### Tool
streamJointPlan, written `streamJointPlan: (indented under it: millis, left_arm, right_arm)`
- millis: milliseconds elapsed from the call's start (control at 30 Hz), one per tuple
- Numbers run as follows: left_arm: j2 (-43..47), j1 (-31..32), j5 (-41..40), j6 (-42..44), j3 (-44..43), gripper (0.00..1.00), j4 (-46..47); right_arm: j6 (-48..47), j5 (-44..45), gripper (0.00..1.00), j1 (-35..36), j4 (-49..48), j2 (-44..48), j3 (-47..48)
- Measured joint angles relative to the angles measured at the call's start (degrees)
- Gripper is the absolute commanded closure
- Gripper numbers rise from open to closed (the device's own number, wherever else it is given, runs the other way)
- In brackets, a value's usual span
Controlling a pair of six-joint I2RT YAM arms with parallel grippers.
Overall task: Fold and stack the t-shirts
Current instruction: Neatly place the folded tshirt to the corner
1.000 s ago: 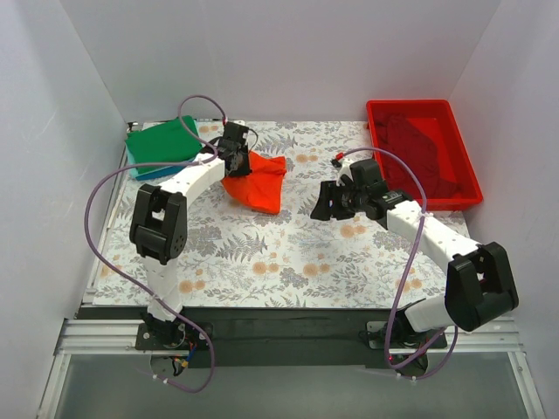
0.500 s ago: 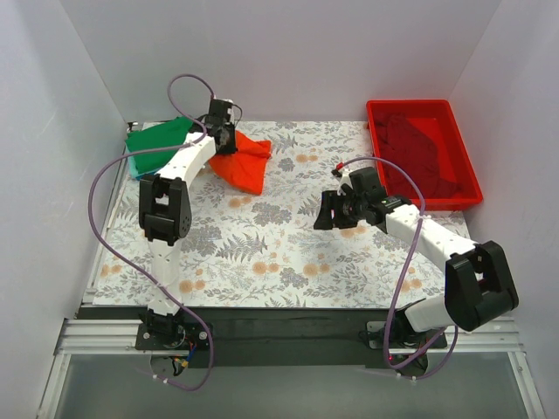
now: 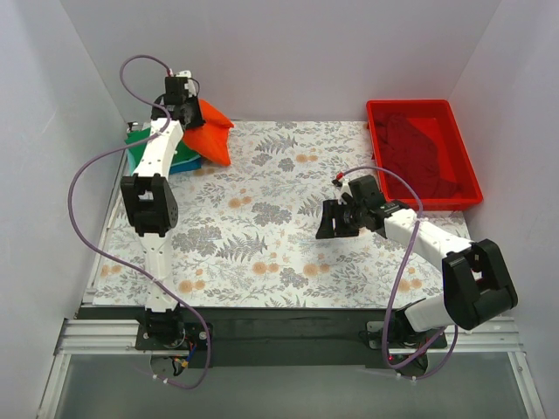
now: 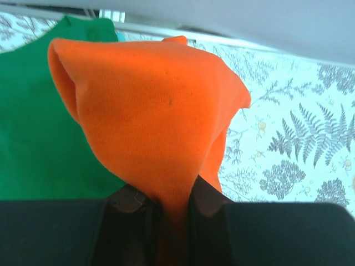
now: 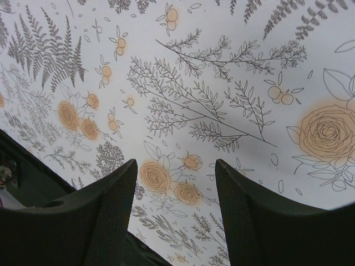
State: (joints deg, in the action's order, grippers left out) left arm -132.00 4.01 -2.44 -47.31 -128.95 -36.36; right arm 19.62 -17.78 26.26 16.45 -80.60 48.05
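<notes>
Red bin at 2 o'clock holds a dark red t-shirt.
Left gripper clamps the orange t-shirt over the green t-shirt at 10 o'clock; right gripper gapes, empty.

Flat surface with a white print of grey ferns and orange flowers. At far-left corner: folded green t-shirt stacked on blue t-shirt. At far-right side: red bin, resting directly on the print.

Top cam: high behind near edge, whole tabletop. Left wrist: close, far-left corner, shares orange shirt with top. Right wrist: close, facing down, right of centre.
</notes>
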Motion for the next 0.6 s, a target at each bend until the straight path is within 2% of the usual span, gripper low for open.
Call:
streamJointPlan:
  millis: [133, 600]
  left_arm:
    - [-1.86, -2.69, 3.48, -0.04, -4.02, 1.00, 0.76]
    - [-2.58, -11.21, 14.21, -3.43, -8.31, 1.00, 5.60]
  right_arm:
    - [0.37, 0.00, 0.35, 0.00, 0.11, 0.24, -2.99]
    - [1.64, -0.20, 0.35, 0.09, 0.17, 2.58, -6.62]
